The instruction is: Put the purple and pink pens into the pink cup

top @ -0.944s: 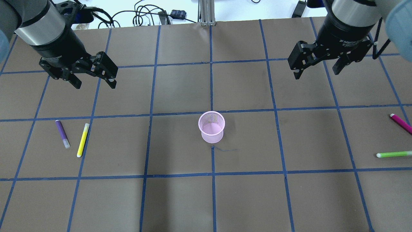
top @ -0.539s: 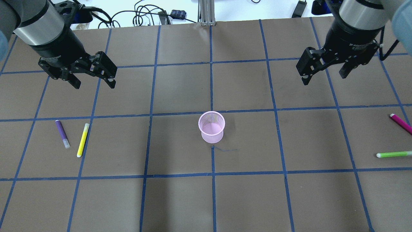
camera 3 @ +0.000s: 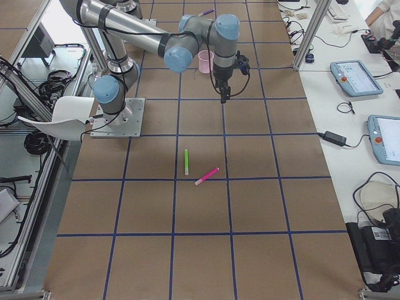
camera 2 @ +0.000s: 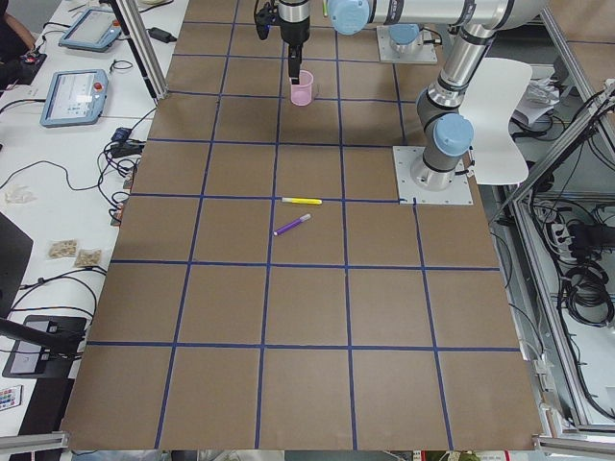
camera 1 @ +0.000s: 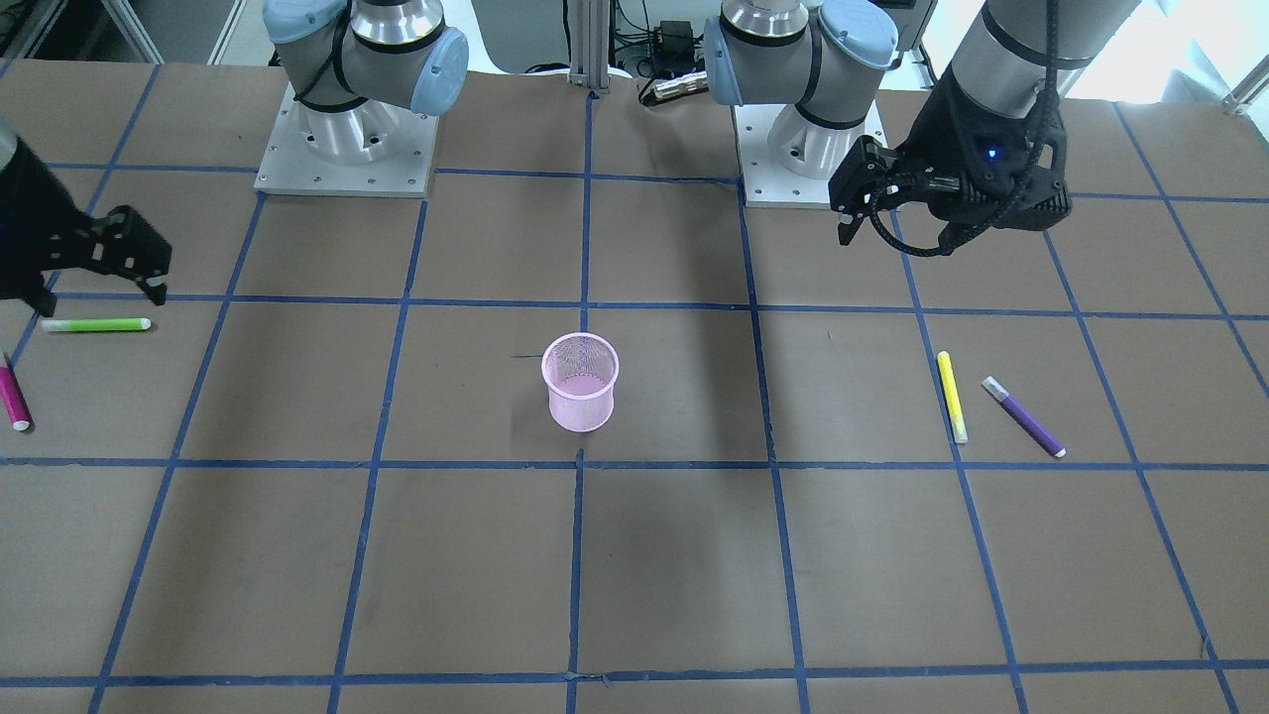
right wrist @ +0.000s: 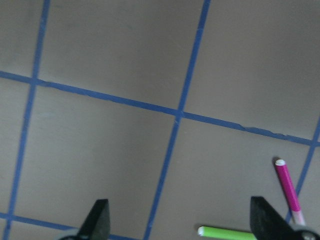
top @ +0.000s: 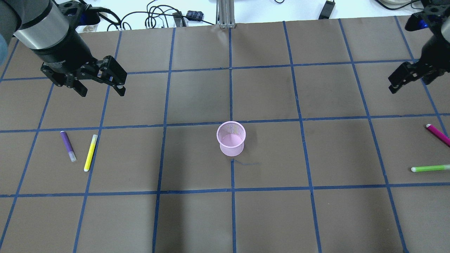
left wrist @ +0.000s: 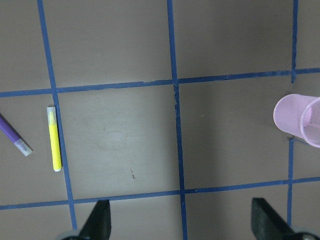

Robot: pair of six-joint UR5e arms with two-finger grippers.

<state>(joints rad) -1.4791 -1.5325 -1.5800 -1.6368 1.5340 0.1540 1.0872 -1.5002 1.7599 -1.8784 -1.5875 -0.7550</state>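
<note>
Overhead exterior: pink pen [top: 438, 135] near right jaws

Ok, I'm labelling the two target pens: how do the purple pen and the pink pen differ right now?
The purple pen lies on the robot's left of the pink cup, the pink pen far on its right. The purple pen has a yellow pen beside it; the pink pen's neighbour is a green pen. Both lie flat on the table, outside the cup, ungripped.
</note>
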